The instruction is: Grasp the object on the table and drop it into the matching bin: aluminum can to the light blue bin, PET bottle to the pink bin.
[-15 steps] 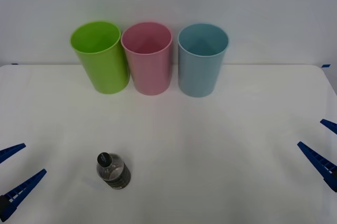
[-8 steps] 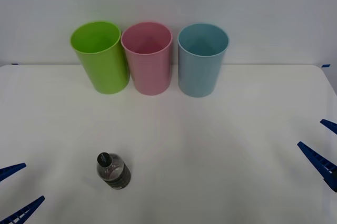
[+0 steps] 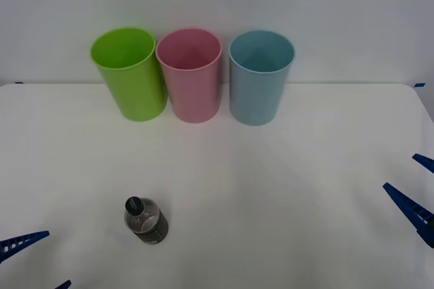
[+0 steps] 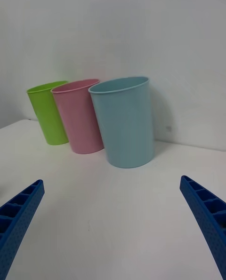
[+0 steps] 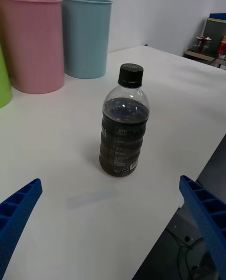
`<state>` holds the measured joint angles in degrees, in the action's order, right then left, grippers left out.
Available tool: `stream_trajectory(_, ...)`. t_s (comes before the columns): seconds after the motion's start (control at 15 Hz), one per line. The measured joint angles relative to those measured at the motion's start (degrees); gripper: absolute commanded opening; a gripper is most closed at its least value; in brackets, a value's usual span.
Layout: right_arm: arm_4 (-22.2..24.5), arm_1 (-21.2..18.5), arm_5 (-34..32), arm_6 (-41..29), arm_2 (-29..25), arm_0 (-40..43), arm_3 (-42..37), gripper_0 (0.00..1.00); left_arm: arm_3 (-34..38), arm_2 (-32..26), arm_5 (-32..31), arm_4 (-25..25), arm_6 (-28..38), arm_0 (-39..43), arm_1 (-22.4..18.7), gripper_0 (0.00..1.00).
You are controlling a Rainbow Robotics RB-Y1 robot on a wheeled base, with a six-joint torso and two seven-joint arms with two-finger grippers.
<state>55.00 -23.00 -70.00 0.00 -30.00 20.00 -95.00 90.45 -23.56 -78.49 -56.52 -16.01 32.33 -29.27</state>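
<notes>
The bottle (image 3: 145, 220) stands upright on the table (image 3: 271, 187), apart from my left gripper (image 5: 110, 228), jaws spread wide. My right gripper (image 4: 113, 223) is spread too, facing the blue bin (image 4: 123, 120).

The right gripper (image 4: 113, 228) hangs high over the table (image 4: 117, 214), its two blue ribbed fingers (image 4: 19, 214) spread wide apart with nothing between them. Straight ahead of the gap between the fingers stands the light blue bin (image 4: 123, 122), upright and nearest of three. Just beside it, a little farther from the gripper, stands the pink bin (image 4: 77, 117), and past that the lime green bin (image 4: 47, 113), all in a close row before a pale wall (image 4: 113, 26).
</notes>
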Motion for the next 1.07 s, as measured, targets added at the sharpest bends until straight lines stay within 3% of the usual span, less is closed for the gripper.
stream_trajectory(0.8,0.0,0.0,0.0,0.0,0.0,0.0,0.0,1.00,-11.4,8.8,0.1,-0.1,-3.6,-10.8,0.1,1.00)
stream_trajectory(1.07,0.0,0.0,0.0,0.0,0.0,0.0,0.0,1.00,-13.1,9.9,0.3,-2.2,-4.4,-13.8,2.1,1.00)
